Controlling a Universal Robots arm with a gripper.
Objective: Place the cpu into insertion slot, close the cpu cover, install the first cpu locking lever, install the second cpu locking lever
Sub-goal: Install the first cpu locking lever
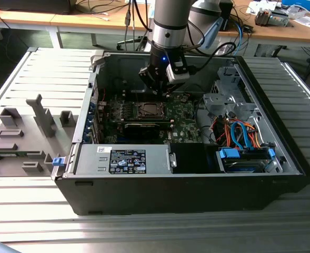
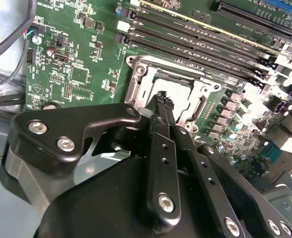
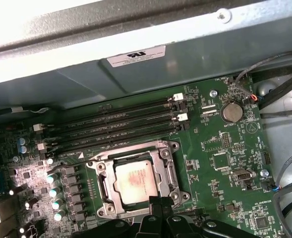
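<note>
The cpu [image 3: 135, 181], a small square chip with a silver-grey top, lies in the insertion slot [image 1: 148, 109] on the green motherboard [image 3: 225, 158]. The cpu cover [image 3: 168, 166], a silver frame, lies flat around the chip, and its cut-out shows the chip's top. My gripper [image 3: 158, 202] hangs just over the socket's edge, its black fingers [image 2: 158, 134] pressed together at the tips with nothing between them. In the second wrist view the gripper [image 2: 161, 97] reaches over the cover [image 2: 205, 91] and hides a small part of the chip. In the exterior view the gripper [image 1: 162, 90] is inside the open case, just behind the socket.
Long memory slots [image 3: 116, 126] run beside the socket. A long black card [image 1: 144, 128] lies in front of it. The case wall [image 3: 150, 59] rises close behind the board. A power supply [image 1: 123, 158] and a drive bay with orange and blue cables [image 1: 239, 134] fill the front.
</note>
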